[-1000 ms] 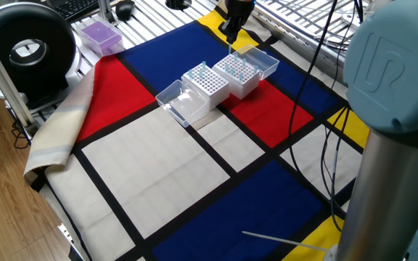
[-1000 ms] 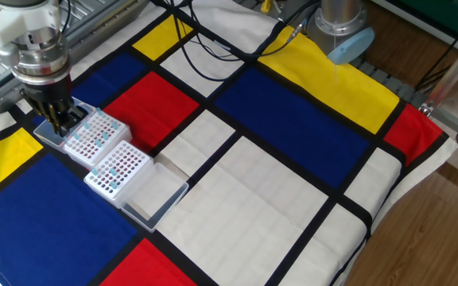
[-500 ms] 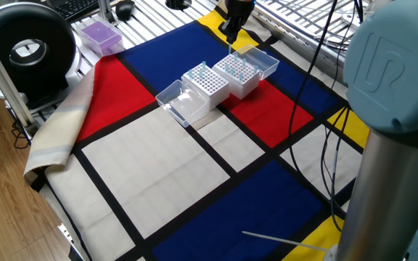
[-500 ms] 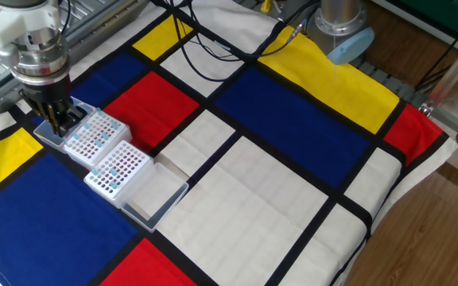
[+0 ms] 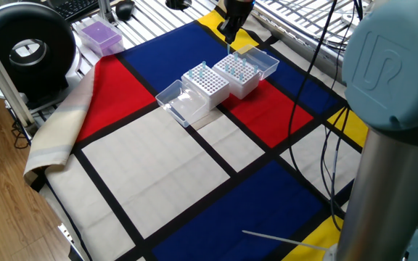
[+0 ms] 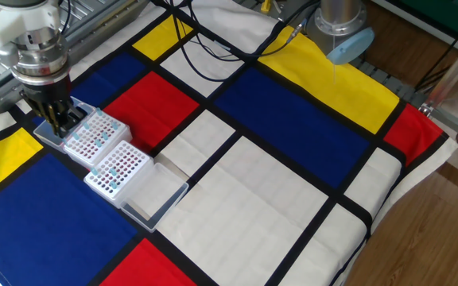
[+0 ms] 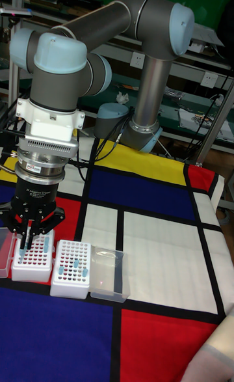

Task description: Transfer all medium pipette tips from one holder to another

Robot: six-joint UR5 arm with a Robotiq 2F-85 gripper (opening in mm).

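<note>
At the left of the tall view, the tool (image 7: 26, 242) hangs over the medium pipette tips (image 7: 34, 255) (light, slippery, easily bent cones, best pinched near the wide collar), one of them in its grip.

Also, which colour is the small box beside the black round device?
Purple box, clearest in one fixed view.

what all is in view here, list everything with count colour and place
white racks: two, white, side by side on the cloth
medium pipette tips: many, pale blue, in both racks
clear lids: two, clear, one at each outer end of the racks
checked cloth: one, red, blue, yellow and white, covering the table
purple box: one, purple, off the cloth's corner
black reel: one, black, beside the table
gripper: one, dark, over the end rack
</note>
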